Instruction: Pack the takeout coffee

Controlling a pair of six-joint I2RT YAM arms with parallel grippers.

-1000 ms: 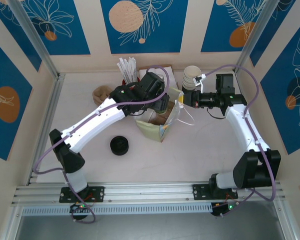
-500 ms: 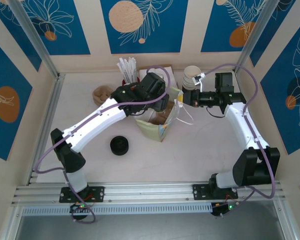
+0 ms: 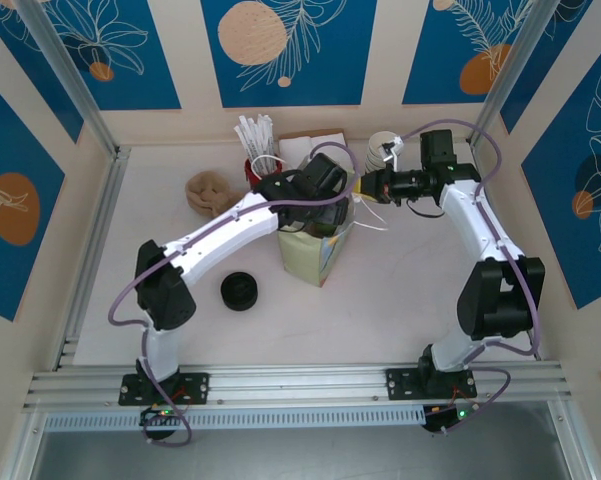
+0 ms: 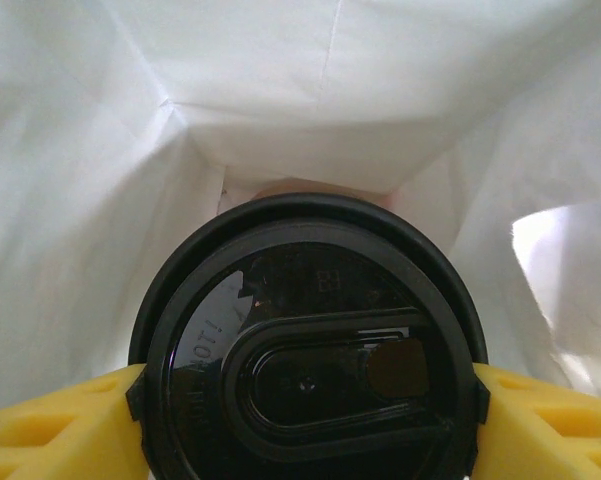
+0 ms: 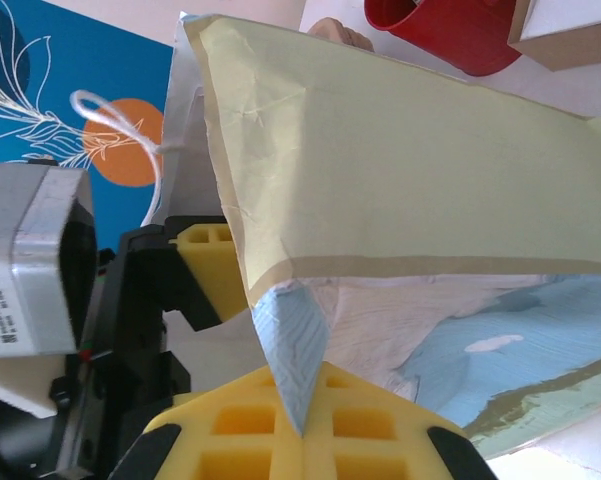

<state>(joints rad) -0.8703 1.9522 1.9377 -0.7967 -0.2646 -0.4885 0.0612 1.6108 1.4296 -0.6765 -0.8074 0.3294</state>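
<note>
Between my left gripper's (image 4: 305, 428) yellow foam pads (image 4: 50, 430) sits the takeout coffee (image 4: 310, 365), a small cup under a round black plastic lid, clamped so it rides upright inside the pale yellow paper bag (image 5: 400, 170). My right gripper (image 5: 300, 420) pinches the bag's rim, holding its mouth open.

Pale table (image 3: 400, 300) with an upright paper bag (image 3: 308, 260) at centre, black lids (image 3: 239, 292) nearer, a brown wad (image 3: 208, 192) and red holder (image 3: 258, 168) behind.

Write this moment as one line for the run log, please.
left tool: grips takeout coffee inside paper bag | right tool: shut on bag edge | coffee: not yet released
</note>
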